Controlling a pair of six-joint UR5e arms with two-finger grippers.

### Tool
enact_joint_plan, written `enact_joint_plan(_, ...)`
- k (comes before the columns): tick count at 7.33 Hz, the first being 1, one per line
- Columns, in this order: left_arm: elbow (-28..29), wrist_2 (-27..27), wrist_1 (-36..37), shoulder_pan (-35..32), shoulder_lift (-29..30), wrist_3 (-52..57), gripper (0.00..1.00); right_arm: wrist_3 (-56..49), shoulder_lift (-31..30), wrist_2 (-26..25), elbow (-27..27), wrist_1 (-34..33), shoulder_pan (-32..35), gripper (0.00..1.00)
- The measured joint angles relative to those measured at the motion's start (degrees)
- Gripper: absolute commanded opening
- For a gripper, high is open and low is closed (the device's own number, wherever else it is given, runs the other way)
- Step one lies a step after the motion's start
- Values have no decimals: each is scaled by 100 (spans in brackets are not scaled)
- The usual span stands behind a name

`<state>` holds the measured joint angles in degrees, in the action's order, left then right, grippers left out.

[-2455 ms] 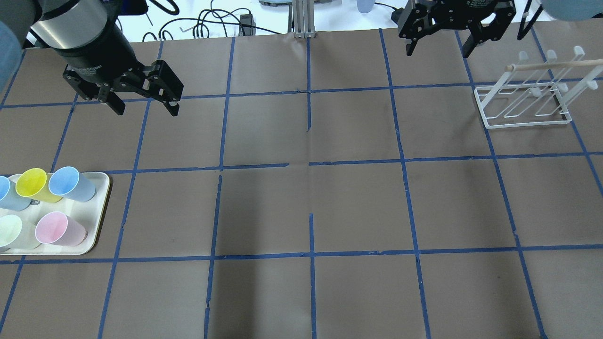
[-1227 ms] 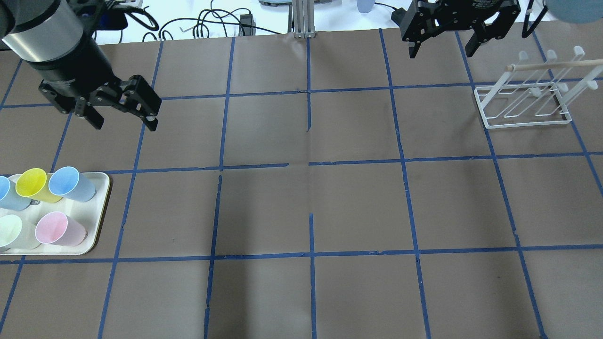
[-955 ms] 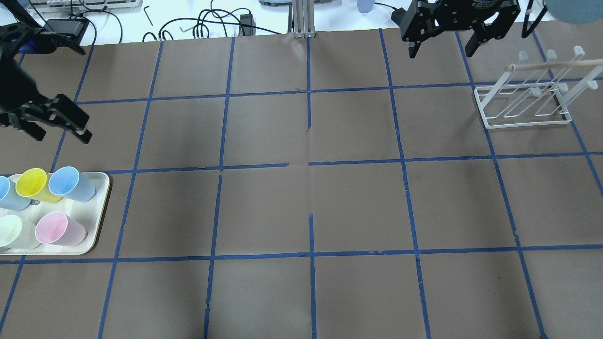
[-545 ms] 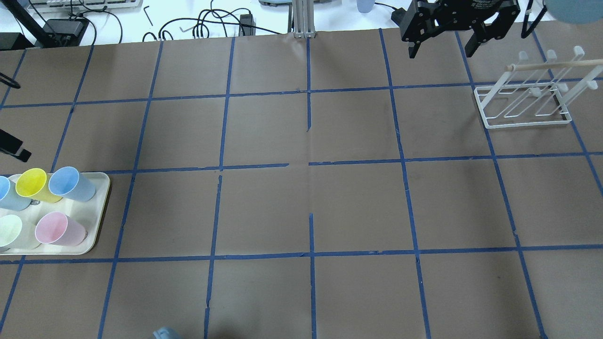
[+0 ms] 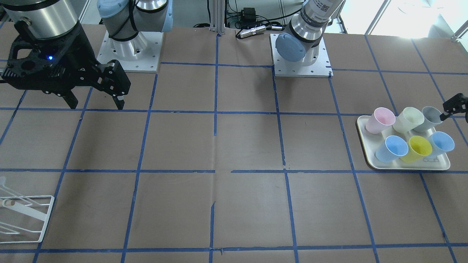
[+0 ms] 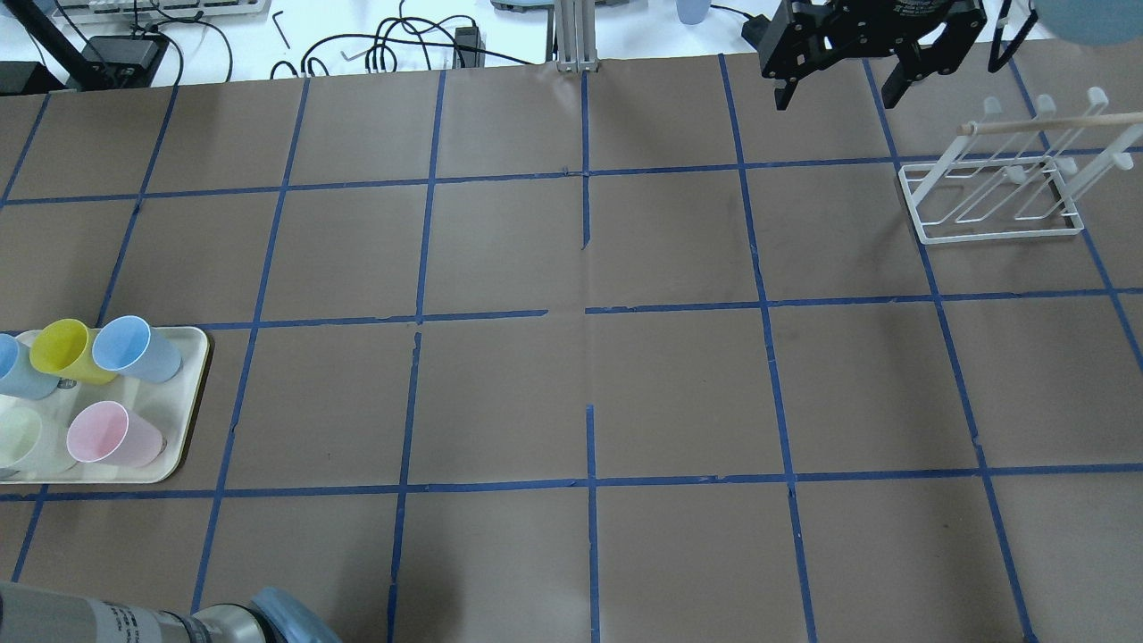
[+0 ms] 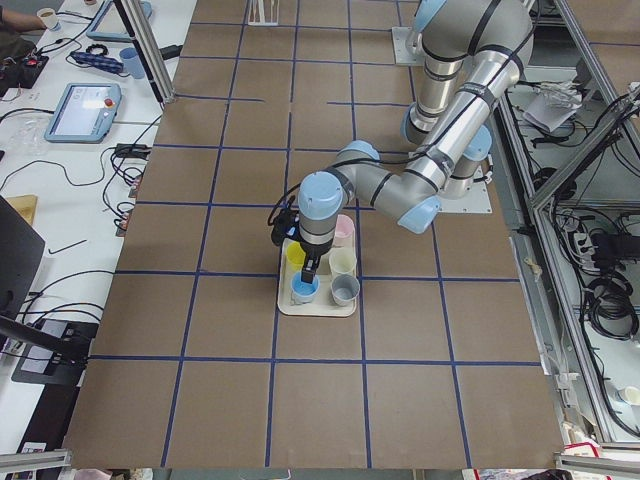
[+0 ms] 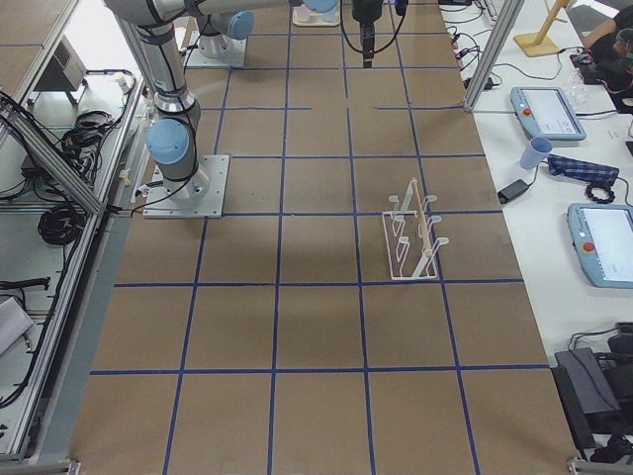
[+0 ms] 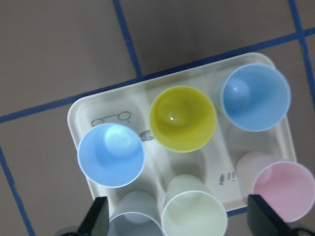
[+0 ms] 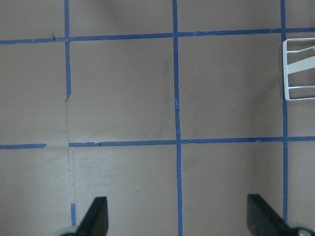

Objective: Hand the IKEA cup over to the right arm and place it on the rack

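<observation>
The grey IKEA cup (image 5: 431,117) stands on the cream tray (image 5: 365,146), in the corner of the row nearest the robot. It also shows in the left wrist view (image 9: 135,216) and the exterior left view (image 7: 346,290). My left gripper (image 9: 179,219) is open and empty above the tray, the grey cup just inside one finger (image 9: 98,219). My right gripper (image 6: 835,98) is open and empty, high over the table near the white wire rack (image 6: 991,201). The rack holds nothing.
On the tray stand a pink cup (image 5: 380,120), a cream cup (image 5: 407,118), a yellow cup (image 5: 418,148) and two light blue cups (image 5: 391,149). My left forearm (image 6: 134,621) crosses the overhead view's bottom left corner. Cables (image 6: 393,40) lie beyond the table's far edge.
My left gripper has swung left and toward the tray, leaving the overhead view, and now hangs over the cups. My left forearm has come into the overhead view's bottom left. The right gripper has barely moved.
</observation>
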<state>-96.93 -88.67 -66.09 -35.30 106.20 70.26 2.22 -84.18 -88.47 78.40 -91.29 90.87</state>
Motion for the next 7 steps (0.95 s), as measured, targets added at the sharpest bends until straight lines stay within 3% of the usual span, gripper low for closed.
enact_joint_plan(3,-128,-27,233,570,271,730,100,6,5,-3,0,6,-7,100)
enact_joint_plan(7,-214,-71,238,700,619,759,100,6,-1,0,0,6,-6,100)
